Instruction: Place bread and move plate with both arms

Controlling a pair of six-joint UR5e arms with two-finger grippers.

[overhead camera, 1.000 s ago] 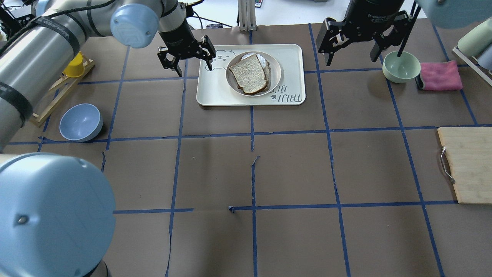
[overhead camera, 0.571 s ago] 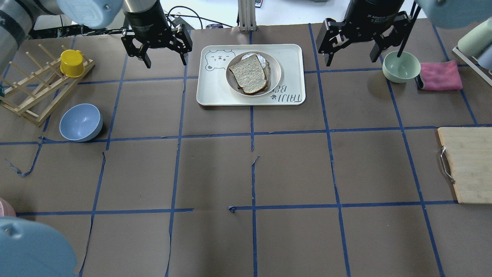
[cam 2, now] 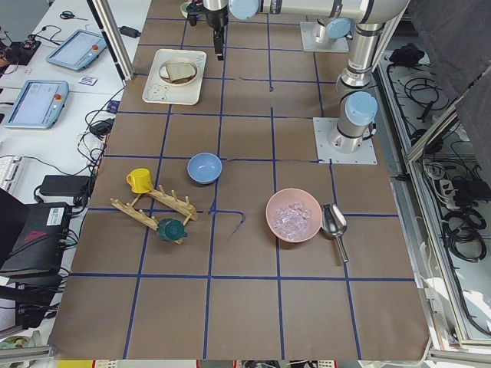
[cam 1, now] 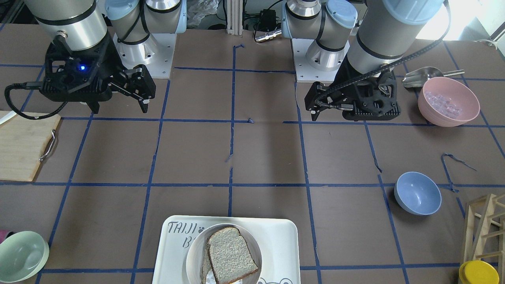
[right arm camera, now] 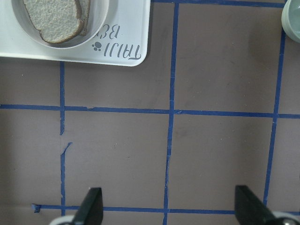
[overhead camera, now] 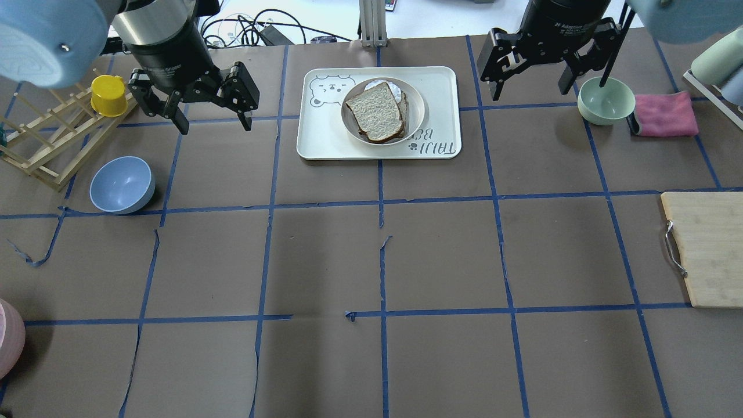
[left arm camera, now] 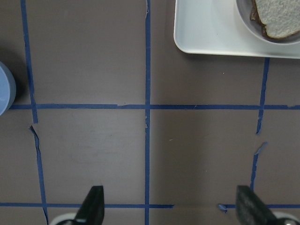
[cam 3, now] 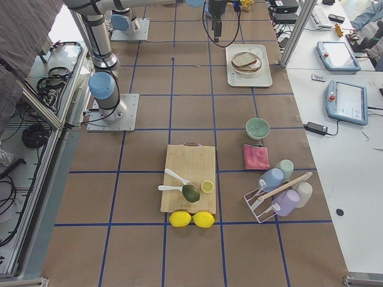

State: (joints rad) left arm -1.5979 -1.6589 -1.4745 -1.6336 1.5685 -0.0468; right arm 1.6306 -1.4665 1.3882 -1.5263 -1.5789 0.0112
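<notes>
The bread (overhead camera: 375, 111), grey-white with a dark crust, lies on the round cream plate (overhead camera: 419, 109), on top of another slice. The plate sits in the white TAIJI BEAR tray (overhead camera: 441, 93) at the far middle of the table. Bread (cam 1: 230, 254) and plate (cam 1: 193, 252) also show in the front view. My left gripper (overhead camera: 213, 125) is open and empty, above the table left of the tray. My right gripper (overhead camera: 529, 90) is open and empty, right of the tray. The left wrist view shows the open gripper (left arm camera: 171, 208) and bread (left arm camera: 281, 21); the right wrist view shows the open gripper (right arm camera: 171, 208) and bread (right arm camera: 51, 16).
A blue bowl (overhead camera: 122, 184), a wooden rack (overhead camera: 40, 151) and a yellow cup (overhead camera: 108, 95) are at the left. A pale green bowl (overhead camera: 605, 100) and pink cloth (overhead camera: 664, 114) are at the right, a cutting board (overhead camera: 705, 249) at the right edge. A pink bowl (cam 1: 448, 101) stands near my left arm.
My left arm has swung left, away from the tray's left end, and back toward me; its gripper stays open. The right arm, bread, plate and tray have not moved.
</notes>
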